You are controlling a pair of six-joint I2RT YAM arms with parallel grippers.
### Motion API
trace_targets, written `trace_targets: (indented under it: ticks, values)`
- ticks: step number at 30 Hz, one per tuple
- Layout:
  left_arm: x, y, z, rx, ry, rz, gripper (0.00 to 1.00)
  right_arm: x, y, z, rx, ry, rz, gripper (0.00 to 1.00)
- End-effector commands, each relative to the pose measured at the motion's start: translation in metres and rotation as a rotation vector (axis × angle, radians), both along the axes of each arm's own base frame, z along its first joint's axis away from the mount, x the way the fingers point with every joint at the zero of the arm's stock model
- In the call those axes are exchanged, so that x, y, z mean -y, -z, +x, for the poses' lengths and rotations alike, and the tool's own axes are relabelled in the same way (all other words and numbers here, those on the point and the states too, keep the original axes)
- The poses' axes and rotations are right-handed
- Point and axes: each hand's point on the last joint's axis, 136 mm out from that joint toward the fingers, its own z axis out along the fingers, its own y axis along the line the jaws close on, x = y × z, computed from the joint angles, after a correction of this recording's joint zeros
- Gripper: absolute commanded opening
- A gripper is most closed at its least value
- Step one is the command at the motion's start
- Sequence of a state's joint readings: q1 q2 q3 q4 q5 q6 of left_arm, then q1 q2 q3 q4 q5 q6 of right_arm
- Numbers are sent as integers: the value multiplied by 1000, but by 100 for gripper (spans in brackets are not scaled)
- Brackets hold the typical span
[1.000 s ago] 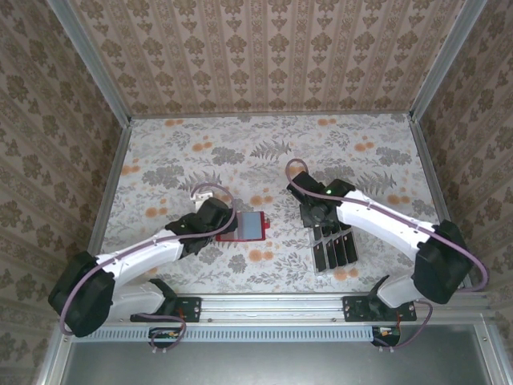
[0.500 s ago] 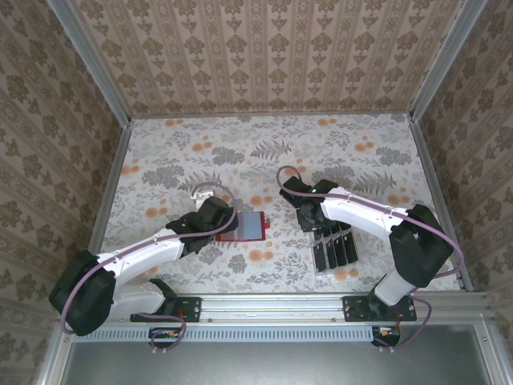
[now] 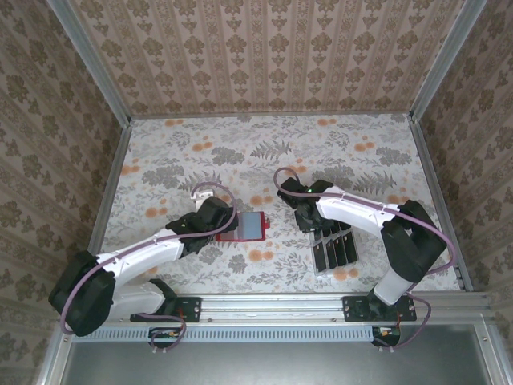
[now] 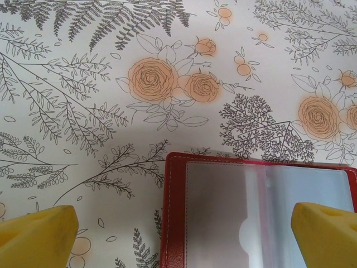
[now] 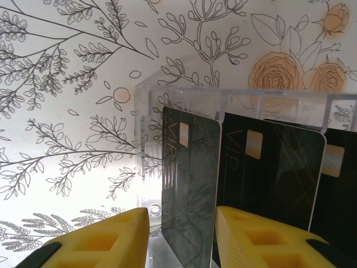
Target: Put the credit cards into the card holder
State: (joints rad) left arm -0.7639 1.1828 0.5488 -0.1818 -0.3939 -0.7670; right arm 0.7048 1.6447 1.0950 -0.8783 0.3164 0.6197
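The card holder [image 3: 250, 227] lies open and flat on the flowered counter [image 3: 240, 152], a little left of the middle and closer to the near edge than the far one. In the left wrist view its red stitched border frames a clear plastic sleeve, and no card can be seen inside.

The left claw [image 3: 231, 225] hangs over the holder's left part with its jaws wide apart. One yellow finger [image 4: 39, 234] sits over bare cloth to the left of the holder, and the other is over the holder's right edge. Neither is closed on anything.

The credit cards [image 3: 333, 245] stand in a row in a clear slotted tray [image 5: 146, 139], right of the holder and near the near edge.

The right claw [image 3: 313, 223] is at the tray's far end. In the right wrist view its two yellow fingers [image 5: 106, 240] sit on either side of the lower part of the end card [image 5: 189, 167], a dark card with a pale chip square. A second card [image 5: 268, 178] is just beside it, and a third shows at the picture's edge. The fingers have a gap between them. I cannot tell whether they are pressing on the card.
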Motion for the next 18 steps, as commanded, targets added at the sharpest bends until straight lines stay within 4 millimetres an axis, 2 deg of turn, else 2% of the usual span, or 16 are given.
trace_targets:
  ticks: [1, 9, 18]
  values:
    - [-6, -1, 1, 17, -18, 2, 100, -7, -10, 4, 15, -10, 43, 35]
    - [-6, 1, 1, 16, -19, 2, 100, -14, -6, 2, 4, -11, 89, 28]
    - [-5, 2, 1, 13, -17, -2, 100, -10, -3, 1, -2, -4, 79, 24]
